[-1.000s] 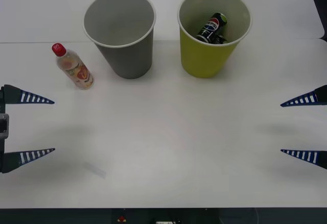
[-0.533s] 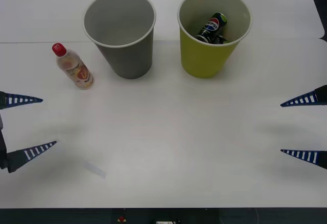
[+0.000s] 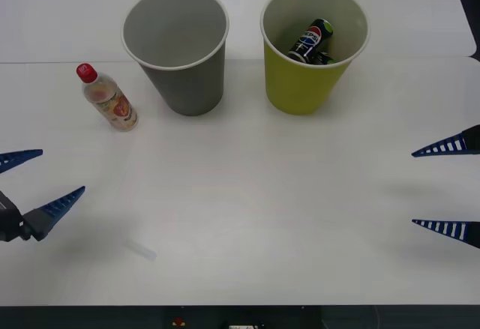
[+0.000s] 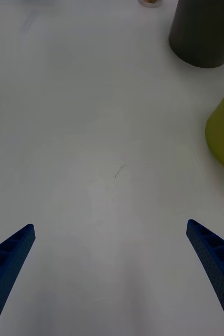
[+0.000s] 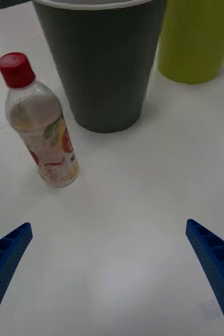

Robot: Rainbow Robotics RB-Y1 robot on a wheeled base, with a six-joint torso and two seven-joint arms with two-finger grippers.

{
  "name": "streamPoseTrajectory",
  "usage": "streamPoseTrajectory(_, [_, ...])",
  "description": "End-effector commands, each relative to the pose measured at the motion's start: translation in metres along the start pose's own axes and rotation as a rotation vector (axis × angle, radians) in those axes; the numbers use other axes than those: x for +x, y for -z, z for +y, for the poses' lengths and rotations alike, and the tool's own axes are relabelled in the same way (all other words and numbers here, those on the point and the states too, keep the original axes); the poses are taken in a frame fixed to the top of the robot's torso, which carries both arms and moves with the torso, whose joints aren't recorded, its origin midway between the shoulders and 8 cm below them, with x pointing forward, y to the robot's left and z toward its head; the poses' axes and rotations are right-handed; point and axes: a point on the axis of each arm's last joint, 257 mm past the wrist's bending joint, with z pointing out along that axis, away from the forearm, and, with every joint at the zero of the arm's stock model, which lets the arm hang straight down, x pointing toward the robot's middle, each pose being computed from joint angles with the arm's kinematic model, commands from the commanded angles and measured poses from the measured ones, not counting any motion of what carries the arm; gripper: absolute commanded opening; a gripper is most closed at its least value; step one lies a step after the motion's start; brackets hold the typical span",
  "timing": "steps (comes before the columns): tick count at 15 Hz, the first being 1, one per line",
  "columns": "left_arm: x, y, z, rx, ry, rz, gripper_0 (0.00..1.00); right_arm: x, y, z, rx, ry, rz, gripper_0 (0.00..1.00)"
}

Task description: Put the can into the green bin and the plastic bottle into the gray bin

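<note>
Bench (image 3: 247, 216): white, my bins stand at its back.
Can (image 3: 312, 40): inside green bin (image 3: 304, 85), seemingly tilted.
Bottle (image 3: 107, 97): upright, beside gray bin (image 3: 184, 82).
Left hand (image 3: 41, 179): wide, near bottle.
Right hand (image 3: 448, 188): wide, parked at the right edge.

table (image 3: 247, 209): smooth matt white surface; faint dark scuff visible in the right wrist view.
gray bin (image 3: 180, 52): matt gray wall inside and out, smooth; thin white rim.
green bin (image 3: 304, 85): matt lime wall, smooth; thin white rim.
can (image 3: 311, 40): glossy printed dark skin, looks like metal; lies inside the green bin.
bottle (image 5: 41, 123): clear glossy plastic; opaque red plastic cap; printed orange-and-white film label.
left gripper (image 3: 31, 180) fingers (image 5: 214, 262): blue ribbed plastic, matt.
right gripper (image 3: 444, 188) fingers (image 4: 216, 260): blue ribbed plastic, matt.
</note>
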Motion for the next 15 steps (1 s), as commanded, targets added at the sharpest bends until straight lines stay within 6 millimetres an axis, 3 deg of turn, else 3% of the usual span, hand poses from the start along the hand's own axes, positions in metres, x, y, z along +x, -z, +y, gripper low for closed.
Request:
streamPoseTrajectory(1, [0.011, -0.002, -0.001, -0.033, 0.181, -0.027, 1.0, 0.0, 0.0, 0.0, 0.0, 0.0, 0.0, 1.0])
streamPoseTrajectory(7, [0.026, -0.008, 0.002, -0.058, 0.496, -0.089, 1.0, 0.0, 0.0, 0.0, 0.0, 0.0, 0.0, 1.0])
streamPoseTrajectory(10, [0.03, -0.019, 0.018, -0.079, 0.49, -0.12, 1.0, 0.0, 0.0, 0.0, 0.0, 0.0, 0.0, 1.0])
streamPoseTrajectory(15, [0.031, -0.056, 0.032, -0.051, 0.456, -0.198, 1.0, 0.0, 0.0, 0.0, 0.0, 0.0, 0.0, 1.0])
